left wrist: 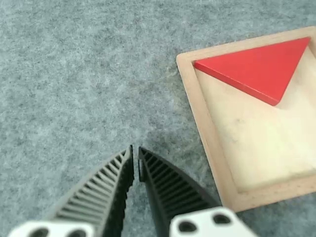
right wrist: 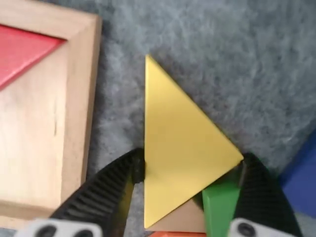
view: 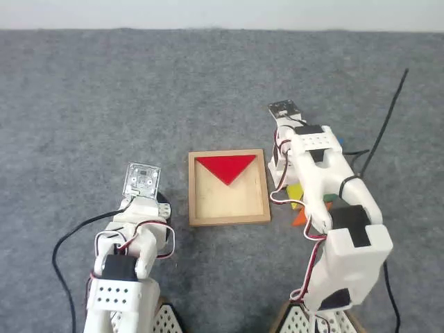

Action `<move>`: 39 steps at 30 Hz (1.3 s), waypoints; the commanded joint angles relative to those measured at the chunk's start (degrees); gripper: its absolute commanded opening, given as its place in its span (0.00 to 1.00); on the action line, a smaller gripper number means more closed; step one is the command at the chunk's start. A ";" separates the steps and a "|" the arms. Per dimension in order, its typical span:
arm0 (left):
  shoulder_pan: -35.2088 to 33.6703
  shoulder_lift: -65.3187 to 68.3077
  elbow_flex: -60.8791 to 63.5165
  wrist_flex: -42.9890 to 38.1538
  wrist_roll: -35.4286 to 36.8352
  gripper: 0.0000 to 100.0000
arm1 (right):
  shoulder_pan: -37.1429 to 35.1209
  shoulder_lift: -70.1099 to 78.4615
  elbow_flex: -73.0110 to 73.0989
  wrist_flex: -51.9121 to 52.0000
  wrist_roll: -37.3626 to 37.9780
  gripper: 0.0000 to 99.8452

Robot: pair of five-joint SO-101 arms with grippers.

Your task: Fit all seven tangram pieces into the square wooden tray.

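Note:
The square wooden tray [view: 229, 220] lies mid-table with a red triangle [view: 226, 167] in its far part. In the right wrist view a yellow triangle [right wrist: 182, 143] lies beside the tray's rim [right wrist: 84, 98], and my right gripper [right wrist: 192, 165] is shut on it, one finger [right wrist: 108, 192] against each side. Under it show green [right wrist: 219, 207] and tan [right wrist: 180, 219] pieces, and a blue [right wrist: 301, 177] one lies off to its right. My left gripper [left wrist: 136, 154] is shut and empty on the carpet, near the tray's [left wrist: 197, 108] left side.
Grey carpet covers the table. The right arm [view: 326, 180] hangs over the loose pieces right of the tray, where yellow [view: 295, 192] and orange [view: 300, 218] bits peek out. The left arm [view: 135, 229] sits at the front left. A black cable [view: 388, 118] runs at the right.

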 commanded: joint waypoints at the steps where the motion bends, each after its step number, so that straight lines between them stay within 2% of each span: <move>1: -0.26 -0.70 -0.48 0.09 0.26 0.01 | 1.01 0.48 -2.37 -1.89 0.79 0.21; 6: -0.26 -0.70 -0.48 0.09 0.26 0.01 | 1.10 0.40 -2.55 -2.77 3.69 0.20; 13: -0.26 -0.70 -0.48 0.09 0.26 0.01 | 1.19 0.40 -5.80 -1.45 4.13 0.21; 17: -0.26 -0.70 -0.48 0.09 0.26 0.01 | 2.59 0.75 -10.20 3.82 6.95 0.32; 21: -0.26 -0.70 -0.48 0.09 0.26 0.01 | 3.12 1.10 -12.66 4.35 11.43 0.40; 26: -0.26 -0.70 -0.48 0.09 0.35 0.01 | 1.80 1.10 -12.75 2.77 16.00 0.40; 34: -0.26 -0.70 -0.48 0.09 0.35 0.01 | 2.07 5.67 -13.45 2.07 18.02 0.40; 39: -0.26 -0.70 -0.48 0.09 0.35 0.01 | 2.33 11.91 -19.96 5.67 18.20 0.40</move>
